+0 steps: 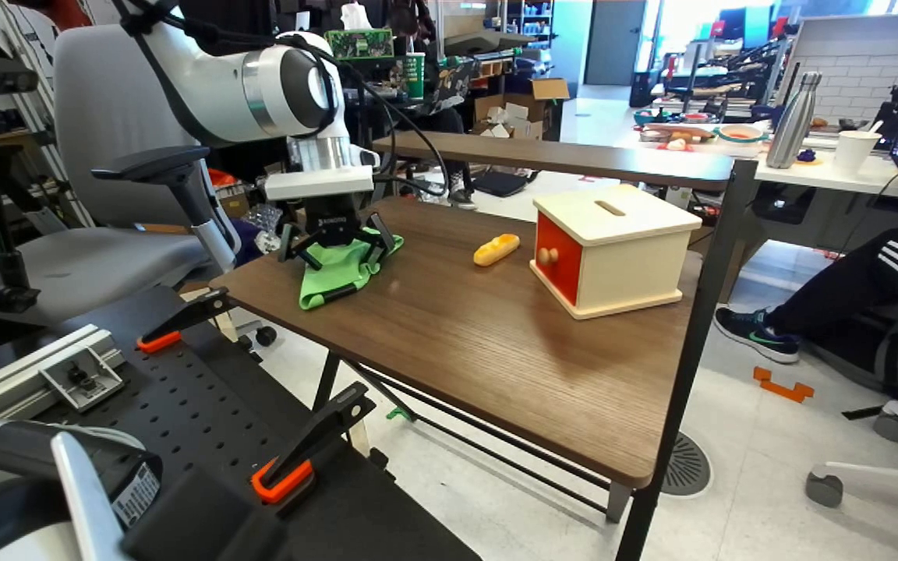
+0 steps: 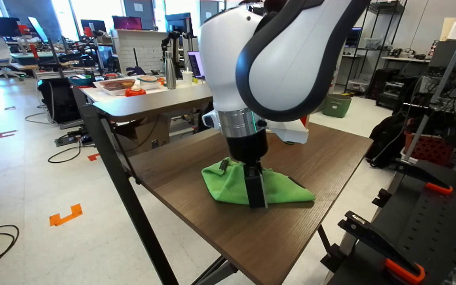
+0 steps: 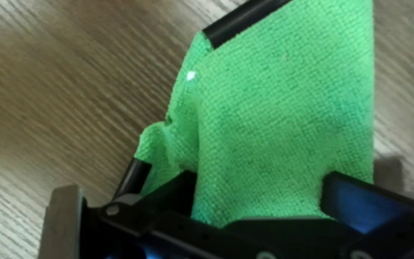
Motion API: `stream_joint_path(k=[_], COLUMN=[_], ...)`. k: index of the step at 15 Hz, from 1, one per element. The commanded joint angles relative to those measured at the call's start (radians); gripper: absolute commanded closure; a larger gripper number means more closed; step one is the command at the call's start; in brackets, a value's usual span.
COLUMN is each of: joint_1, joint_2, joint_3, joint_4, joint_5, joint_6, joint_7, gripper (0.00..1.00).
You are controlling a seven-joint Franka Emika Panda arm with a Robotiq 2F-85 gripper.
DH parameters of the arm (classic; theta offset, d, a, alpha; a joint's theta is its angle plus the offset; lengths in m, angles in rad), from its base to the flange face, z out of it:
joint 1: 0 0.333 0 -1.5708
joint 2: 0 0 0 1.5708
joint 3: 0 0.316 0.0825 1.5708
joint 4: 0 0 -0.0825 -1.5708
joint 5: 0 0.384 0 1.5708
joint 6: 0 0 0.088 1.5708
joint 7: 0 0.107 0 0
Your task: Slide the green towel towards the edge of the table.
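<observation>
The green towel point(image 1: 337, 280) lies crumpled on the brown table point(image 1: 449, 327), near the end by the grey chair. It has black strips along its edges. The towel also shows in an exterior view point(image 2: 228, 186) and fills much of the wrist view point(image 3: 275, 108). My gripper point(image 1: 346, 261) points down over the towel with its fingers spread. In the wrist view the gripper point(image 3: 257, 178) has its two fingertips wide apart, both against the towel, with flat cloth between them. The far part of the towel is hidden behind the gripper body.
A yellow-orange bread-like toy point(image 1: 496, 249) and a wooden box with a red door point(image 1: 616, 249) stand on the table. A raised shelf point(image 1: 566, 160) runs along one long side. A black perforated bench with clamps point(image 1: 207, 413) stands beside the other long side. A grey chair point(image 1: 129, 156) is near.
</observation>
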Motion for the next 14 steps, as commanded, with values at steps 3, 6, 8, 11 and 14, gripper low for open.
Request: stream_joint_path(k=[3, 6, 8, 11, 14], joint_1=[0.044, 0.062, 0.072, 0.082, 0.088], joint_2=[-0.021, -0.030, -0.035, -0.043, -0.055], joint_3=[0.019, 0.028, 0.033, 0.041, 0.043], joint_4=[-0.087, -0.105, -0.115, -0.128, -0.138], joint_5=[-0.059, -0.075, -0.085, -0.098, -0.105], joint_6=[-0.010, -0.016, -0.016, -0.019, -0.013], joint_7=[0.000, 0.001, 0.002, 0.003, 0.012], gripper=[0.00, 0.00, 0.00, 0.00, 0.00])
